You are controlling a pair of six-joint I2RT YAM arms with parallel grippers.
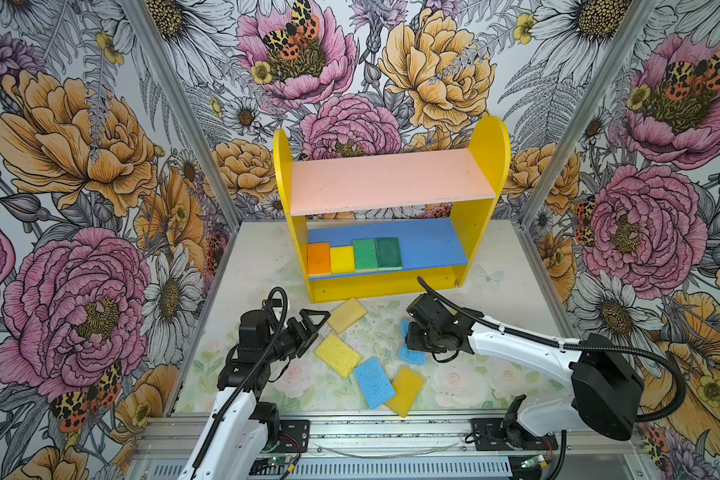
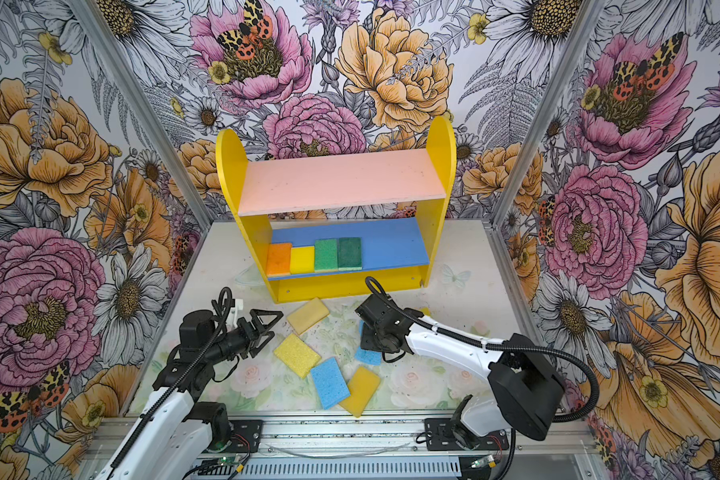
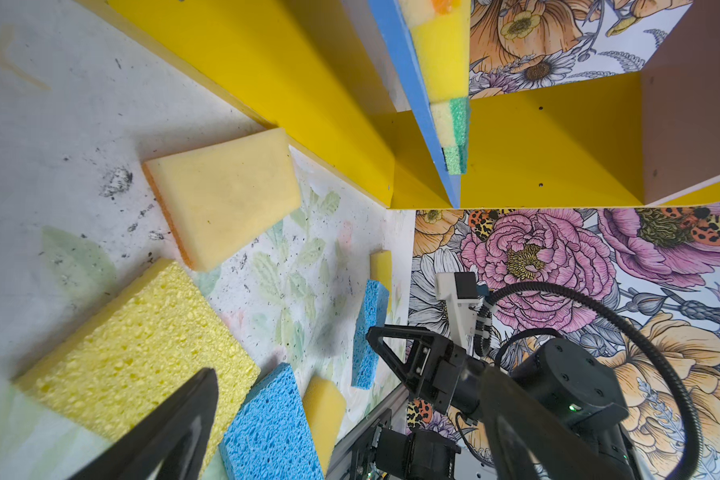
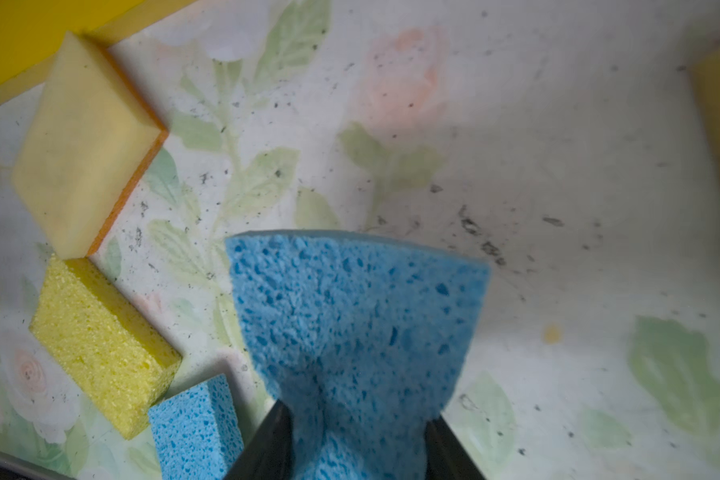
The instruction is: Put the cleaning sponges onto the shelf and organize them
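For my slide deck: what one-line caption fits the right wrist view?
The right claw squeezes a blue sponge narrow over the floral tabletop.

Floral wallpaper walls (image 1: 80,174); pale rose-print tabletop (image 1: 258,249), scuffed, perhaps dirty.

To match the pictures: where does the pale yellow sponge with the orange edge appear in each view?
Both top views: pale yellow sponge on the table before the shelf's front board.
Left wrist: the sponge sits between that board and a porous yellow sponge.
Right wrist: the sponge beside that board too, orange edge showing.
Shared landmark: the shelf's front board, yellow.
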